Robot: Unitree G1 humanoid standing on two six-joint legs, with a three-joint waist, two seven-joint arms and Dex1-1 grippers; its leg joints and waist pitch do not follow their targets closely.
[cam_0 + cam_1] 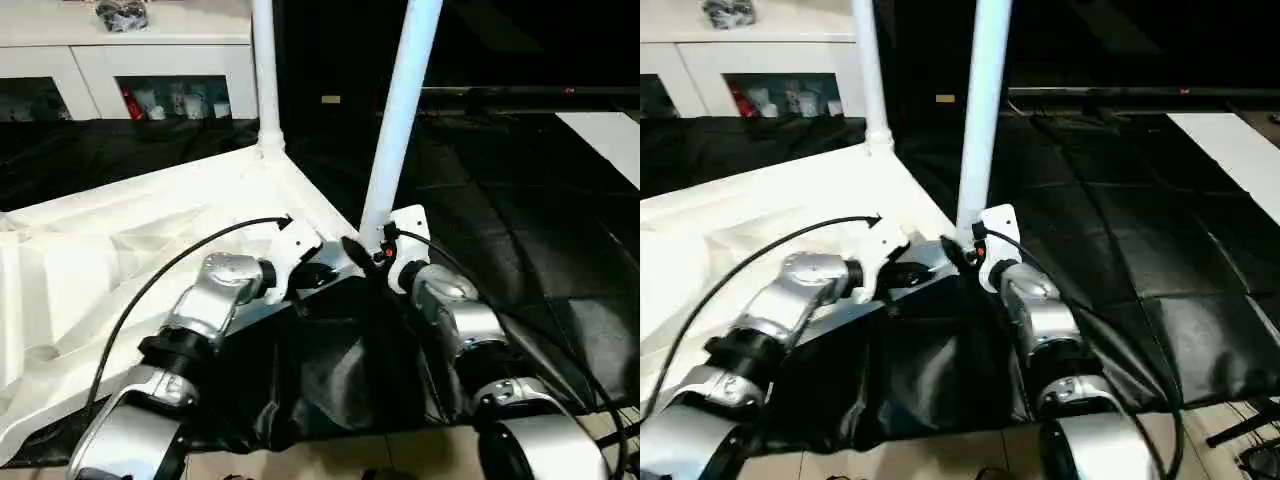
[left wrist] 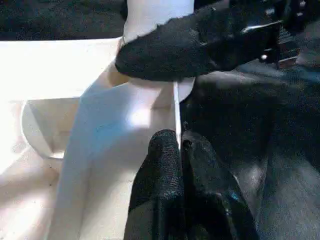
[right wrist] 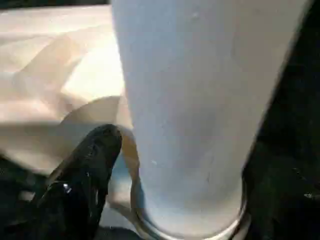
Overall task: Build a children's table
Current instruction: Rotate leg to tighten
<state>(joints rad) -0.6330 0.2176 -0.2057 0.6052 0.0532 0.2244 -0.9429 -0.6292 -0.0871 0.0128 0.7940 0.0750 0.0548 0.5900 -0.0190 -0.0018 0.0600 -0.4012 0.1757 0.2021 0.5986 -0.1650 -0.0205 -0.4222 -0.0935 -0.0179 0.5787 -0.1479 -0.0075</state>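
The children's table lies upside down on a black mat, its white top [image 1: 120, 240] showing the ribbed underside. One white leg [image 1: 265, 70] stands upright in the far corner socket. Another leg [image 1: 400, 110] stands in the near corner socket [image 2: 150, 95]. My right gripper [image 1: 368, 248] is at that near leg's base, jaws open around it. One of its fingers [image 3: 85, 175] sits just beside the leg [image 3: 200, 110]; the other is hidden. My left gripper [image 2: 180, 145] is shut on the thin rim [image 2: 177, 107] of the top, right beside that corner.
A white cabinet [image 1: 130, 60] with glass doors stands at the back left. The black mat [image 1: 520, 220] stretches to the right, with a white board [image 1: 610, 135] at its far right. Pale floor [image 1: 330, 455] shows at the near edge.
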